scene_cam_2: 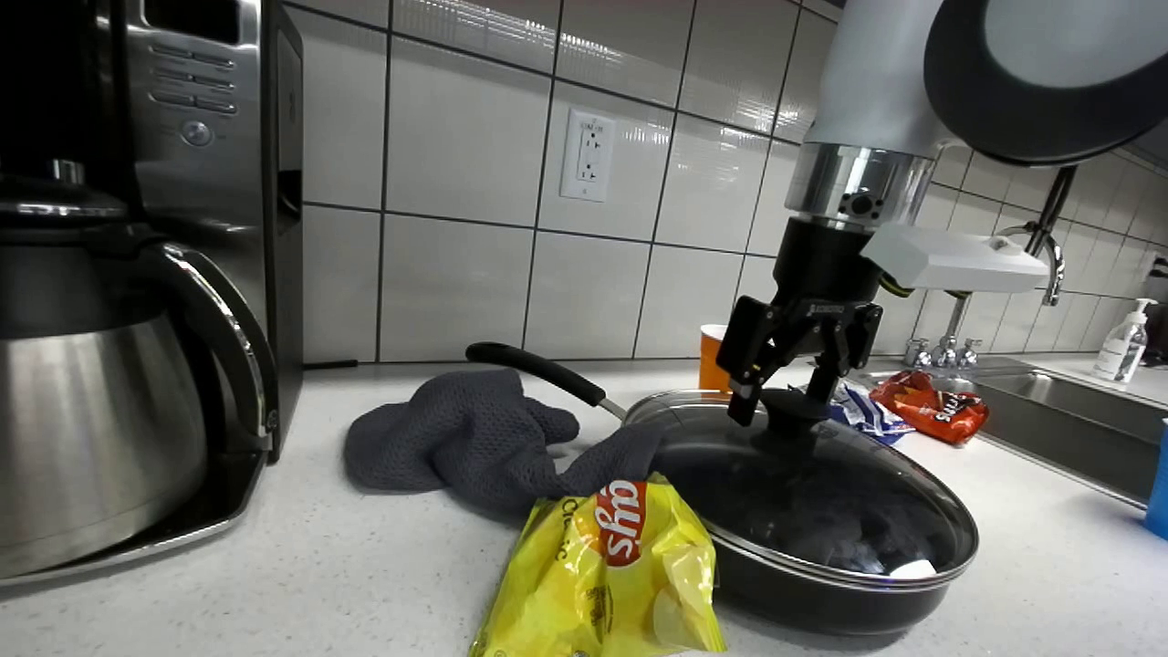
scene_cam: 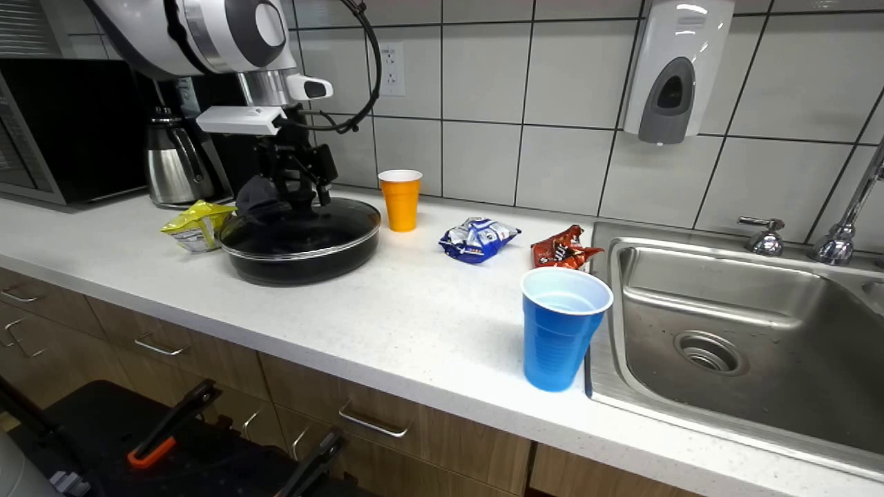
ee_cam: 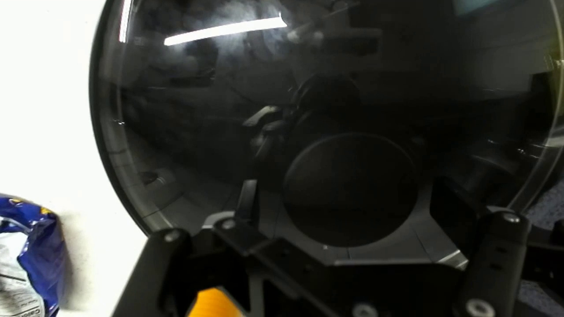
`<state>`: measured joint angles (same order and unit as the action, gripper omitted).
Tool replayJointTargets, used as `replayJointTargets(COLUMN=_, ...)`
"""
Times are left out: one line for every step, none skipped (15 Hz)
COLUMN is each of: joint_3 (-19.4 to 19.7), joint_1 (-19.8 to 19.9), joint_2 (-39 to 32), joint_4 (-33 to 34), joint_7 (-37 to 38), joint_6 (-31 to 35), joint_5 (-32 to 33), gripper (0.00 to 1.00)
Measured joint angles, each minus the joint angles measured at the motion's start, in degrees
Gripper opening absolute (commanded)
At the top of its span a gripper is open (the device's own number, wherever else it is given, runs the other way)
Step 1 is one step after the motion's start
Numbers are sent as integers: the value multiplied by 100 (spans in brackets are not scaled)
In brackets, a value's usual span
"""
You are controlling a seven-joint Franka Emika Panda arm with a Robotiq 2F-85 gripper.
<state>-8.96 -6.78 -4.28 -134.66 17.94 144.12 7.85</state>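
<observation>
My gripper point(scene_cam_2: 783, 403) is open and points down, one finger on each side of the black knob point(scene_cam_2: 792, 418) of a glass lid point(scene_cam_2: 849, 497). In the wrist view the round knob point(ee_cam: 350, 189) sits between the spread fingers point(ee_cam: 348, 202), with a gap on each side. The lid lies on a black pan point(scene_cam_2: 821, 598), whose handle point(scene_cam_2: 538, 367) points toward the tiled wall. The gripper point(scene_cam: 312, 197) and pan point(scene_cam: 304, 269) also show in an exterior view. A dark grey cloth point(scene_cam_2: 465, 443) and a yellow chip bag point(scene_cam_2: 611, 584) lie beside the pan.
An orange cup point(scene_cam: 400, 203) stands behind the pan. A blue chip bag point(scene_cam: 476, 239), a red chip bag point(scene_cam: 563, 248) and a blue cup point(scene_cam: 559, 338) are between pan and sink point(scene_cam: 628, 386). A coffee maker with steel carafe point(scene_cam_2: 100, 447) stands on the opposite side.
</observation>
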Motion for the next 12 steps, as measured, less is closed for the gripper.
replayJointTargets(joint_3=0, joint_1=-7, joint_2=0, joint_4=7, joint_7=-25, joint_6=-11, joint_5=0, gripper=100)
replayJointTargets(joint_3=0, joint_1=-15, joint_2=0, joint_4=12, joint_7=-46, joint_6=-17, joint_5=0, gripper=100)
replayJointTargets(joint_3=0, joint_1=-20, joint_2=0, joint_4=14, joint_7=-55, joint_6=-18, joint_5=0, gripper=100)
replayJointTargets(joint_3=0, joint_1=-24, joint_2=0, joint_4=14, joint_7=-58, joint_6=-19, joint_5=0, gripper=100)
replayJointTargets(joint_3=0, joint_1=-25, joint_2=0, joint_4=15, joint_7=-59, joint_6=-20, joint_5=0, gripper=100)
replayJointTargets(joint_3=0, joint_1=-27, joint_2=0, joint_4=15, joint_7=-60, joint_6=-20, joint_5=0, gripper=100)
replayJointTargets(joint_3=0, joint_1=-28, joint_2=0, joint_4=15, joint_7=-60, joint_6=-20, joint_5=0, gripper=100)
replayJointTargets(joint_3=0, joint_1=-28, joint_2=0, joint_4=15, joint_7=-61, joint_6=-20, joint_5=0, gripper=100)
replayJointTargets(joint_3=0, joint_1=-28, joint_2=0, joint_4=15, joint_7=-61, joint_6=-20, joint_5=0, gripper=100)
replayJointTargets(joint_3=0, joint_1=-28, joint_2=0, joint_4=15, joint_7=-61, joint_6=-20, joint_5=0, gripper=100)
replayJointTargets(joint_3=0, joint_1=-29, joint_2=0, joint_4=15, joint_7=-61, joint_6=-20, joint_5=0, gripper=100)
replayJointTargets(joint_3=0, joint_1=-29, joint_2=0, joint_4=15, joint_7=-62, joint_6=-21, joint_5=0, gripper=100)
